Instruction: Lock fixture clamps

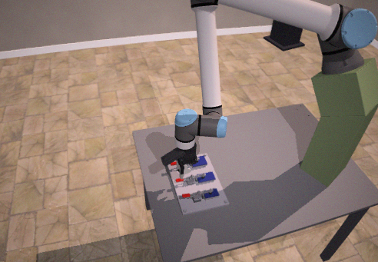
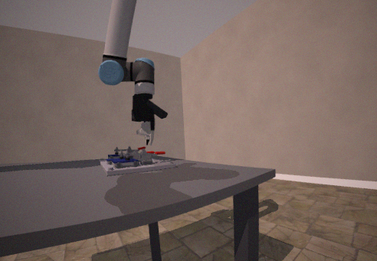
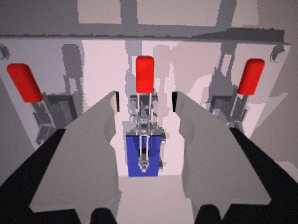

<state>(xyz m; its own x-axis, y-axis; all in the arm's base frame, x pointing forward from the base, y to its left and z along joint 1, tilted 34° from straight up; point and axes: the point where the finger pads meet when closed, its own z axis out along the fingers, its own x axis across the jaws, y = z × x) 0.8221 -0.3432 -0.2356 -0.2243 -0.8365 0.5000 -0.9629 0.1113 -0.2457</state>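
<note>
A light fixture plate (image 1: 200, 184) lies on the grey table and carries three toggle clamps, each with a red handle and a blue part. In the wrist view the middle handle (image 3: 144, 73) is centred, with the left handle (image 3: 24, 82) and the right handle (image 3: 250, 76) at the sides, and the middle clamp's bar lies over its blue part (image 3: 144, 155). My gripper (image 3: 145, 93) hangs above the middle clamp, its fingers apart with nothing between them. From the side, its fingertips (image 2: 149, 140) are a little above the handles (image 2: 158, 152). In the top view the gripper (image 1: 181, 173) is over the middle handle (image 1: 178, 180).
The fixture sits near the table's left edge (image 1: 144, 185). The arm's green base (image 1: 338, 127) stands at the table's right side. A dark post (image 1: 286, 24) stands on the floor far behind.
</note>
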